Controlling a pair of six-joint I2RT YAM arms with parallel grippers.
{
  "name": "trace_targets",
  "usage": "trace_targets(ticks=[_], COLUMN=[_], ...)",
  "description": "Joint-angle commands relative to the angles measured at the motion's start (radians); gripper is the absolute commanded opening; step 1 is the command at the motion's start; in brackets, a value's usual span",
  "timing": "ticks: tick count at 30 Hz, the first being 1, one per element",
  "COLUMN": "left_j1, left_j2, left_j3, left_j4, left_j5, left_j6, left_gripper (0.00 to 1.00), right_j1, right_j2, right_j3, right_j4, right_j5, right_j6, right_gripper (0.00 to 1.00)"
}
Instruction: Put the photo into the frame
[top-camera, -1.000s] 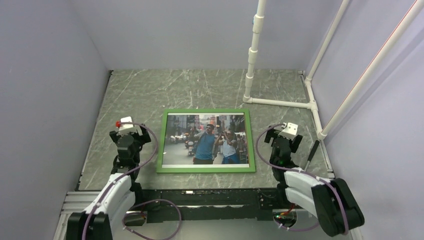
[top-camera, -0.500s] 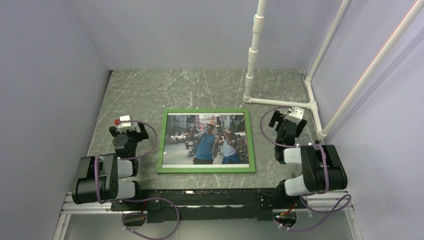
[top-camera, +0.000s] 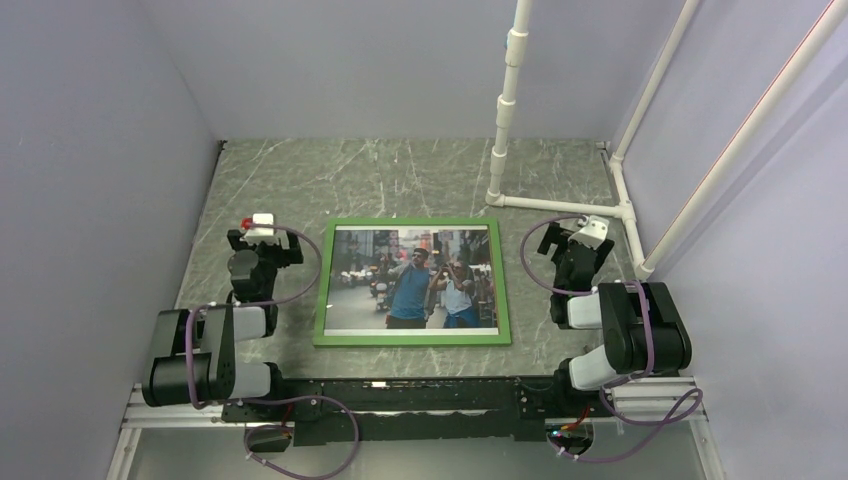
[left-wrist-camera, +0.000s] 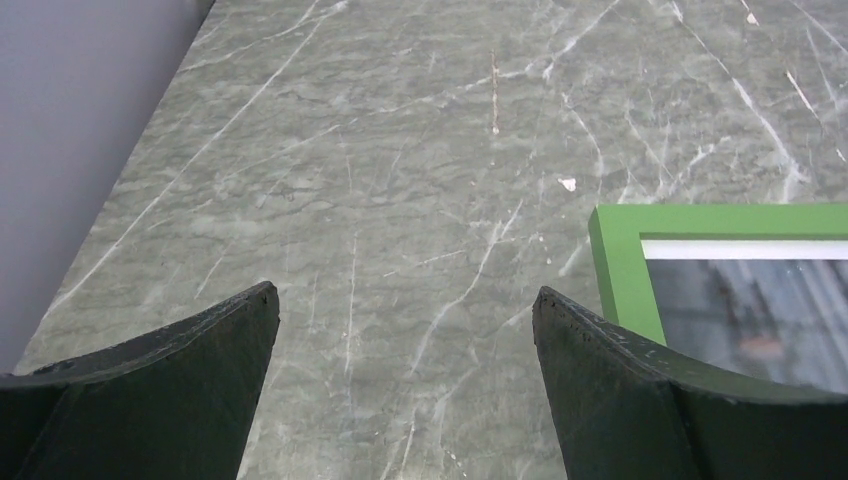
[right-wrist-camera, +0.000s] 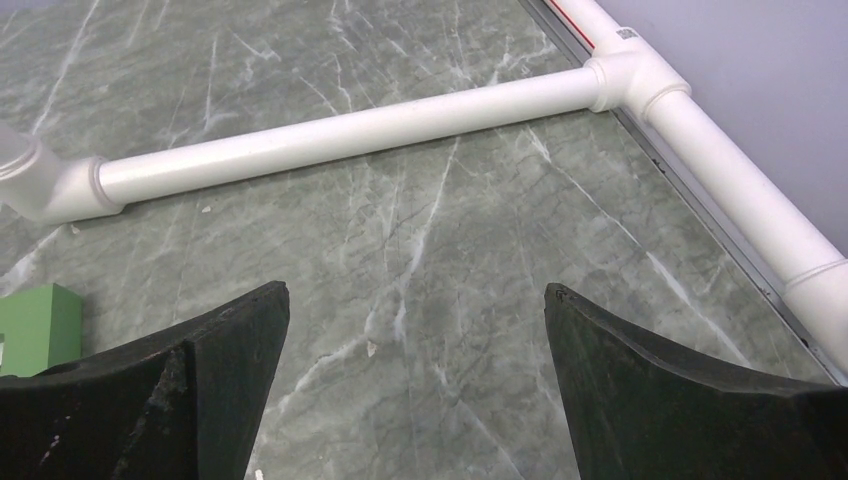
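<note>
Up top: folded back to either side now, left gripper (top-camera: 262, 240) and right gripper (top-camera: 575, 245) well apart from the photo (top-camera: 412, 277), lying face-up inside the frame (top-camera: 412, 339). Left wrist: spread wide, empty, frame corner just beside. Right wrist: spread too, gripping nothing. Looks finished.

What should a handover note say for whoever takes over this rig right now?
Left gripper: jaws open, empty, above the table left of the frame.
Right gripper: jaws open, empty, right of the frame.
The photo lies picture side up inside the frame, green face up, flat mid-table.
Done: photo looks seated in the frame.
Left: apparently nothing; check the fit at the edges.
</note>
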Motion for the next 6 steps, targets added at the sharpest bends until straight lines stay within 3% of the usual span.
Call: trace_targets(ticks=[1, 6], left_j1=[-0.013, -0.033], left_j2=[0.011, 0.008], left_j3=[0.031, 0.029], left_j4=[0.000, -0.001], left_j5=[0.024, -0.013], left_j6=[0.031, 0.041], left_gripper=[0.99, 0.99], right_j1=[-0.001, -0.001], right_j2=[-0.002, -0.003], right_j3=[-0.003, -0.002], right_j4=[0.071, 0.071], right_j5=[-0.019, -0.019], right_j6=[-0.004, -0.004], right_gripper=[1.00, 1.00])
